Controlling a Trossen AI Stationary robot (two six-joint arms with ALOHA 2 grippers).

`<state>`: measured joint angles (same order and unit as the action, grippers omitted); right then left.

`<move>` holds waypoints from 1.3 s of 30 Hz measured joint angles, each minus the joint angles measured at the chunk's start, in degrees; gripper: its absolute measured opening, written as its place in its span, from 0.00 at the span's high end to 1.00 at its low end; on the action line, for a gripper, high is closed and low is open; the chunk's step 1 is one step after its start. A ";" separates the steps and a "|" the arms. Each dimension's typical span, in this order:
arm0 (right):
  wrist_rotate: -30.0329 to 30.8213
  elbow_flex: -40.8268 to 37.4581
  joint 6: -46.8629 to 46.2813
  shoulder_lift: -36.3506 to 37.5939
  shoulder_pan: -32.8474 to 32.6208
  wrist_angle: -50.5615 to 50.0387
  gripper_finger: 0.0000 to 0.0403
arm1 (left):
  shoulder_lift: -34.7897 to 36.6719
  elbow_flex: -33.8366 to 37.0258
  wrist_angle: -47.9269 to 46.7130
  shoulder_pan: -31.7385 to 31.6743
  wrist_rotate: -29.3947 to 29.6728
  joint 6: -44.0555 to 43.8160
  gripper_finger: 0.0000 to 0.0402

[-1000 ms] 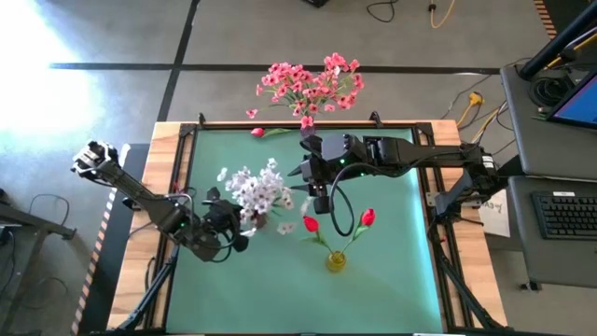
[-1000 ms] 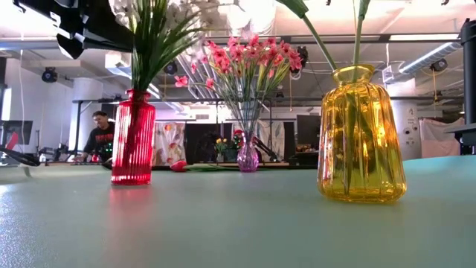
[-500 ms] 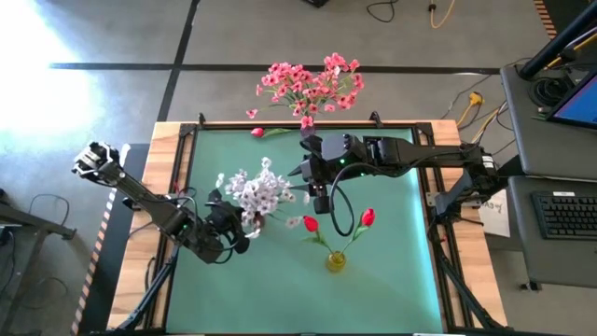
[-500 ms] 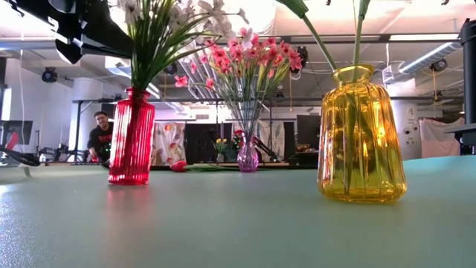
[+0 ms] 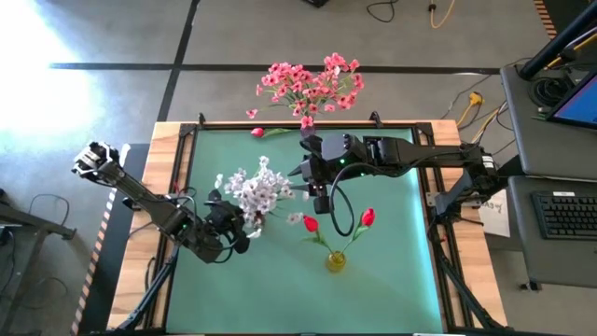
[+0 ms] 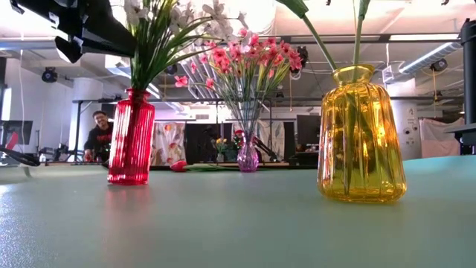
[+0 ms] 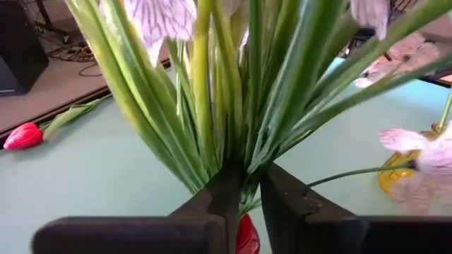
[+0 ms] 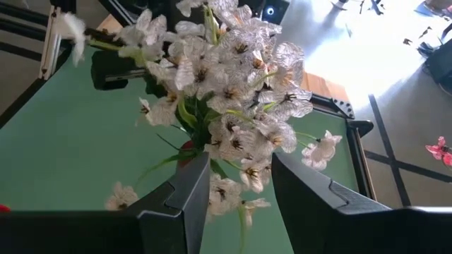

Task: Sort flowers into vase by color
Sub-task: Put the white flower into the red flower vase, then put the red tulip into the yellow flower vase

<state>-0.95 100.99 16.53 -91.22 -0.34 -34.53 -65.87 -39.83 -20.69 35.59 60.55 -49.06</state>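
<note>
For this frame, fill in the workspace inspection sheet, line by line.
Surface: green mat in a wooden frame.
Job's things: white flowers in red vase; pink flowers in small pink vase at the far edge; red buds in yellow vase; one red bud lying on the mat.
Clutter: nothing seen.
Grippers: left gripper shut on the white flowers' stems; right gripper open above the blossoms.
Cables: loose on the floor.
Surroundings: desk keyboard; person in the background.

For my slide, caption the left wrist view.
Left pincer shut on white flowers' stems above the red vase.
</note>
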 joint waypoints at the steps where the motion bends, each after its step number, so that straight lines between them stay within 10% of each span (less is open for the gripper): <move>1: 0.00 0.00 0.00 0.00 0.00 -0.02 0.64 | 0.00 -0.31 -0.05 0.00 0.00 0.00 0.89; 39: 0.02 0.00 0.57 0.00 0.00 1.82 0.64 | 0.07 -23.85 -28.17 0.02 -19.09 -7.92 0.53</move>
<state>-0.93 100.99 17.10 -91.22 -0.34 -32.70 -65.80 -63.68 -48.86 35.62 41.47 -56.98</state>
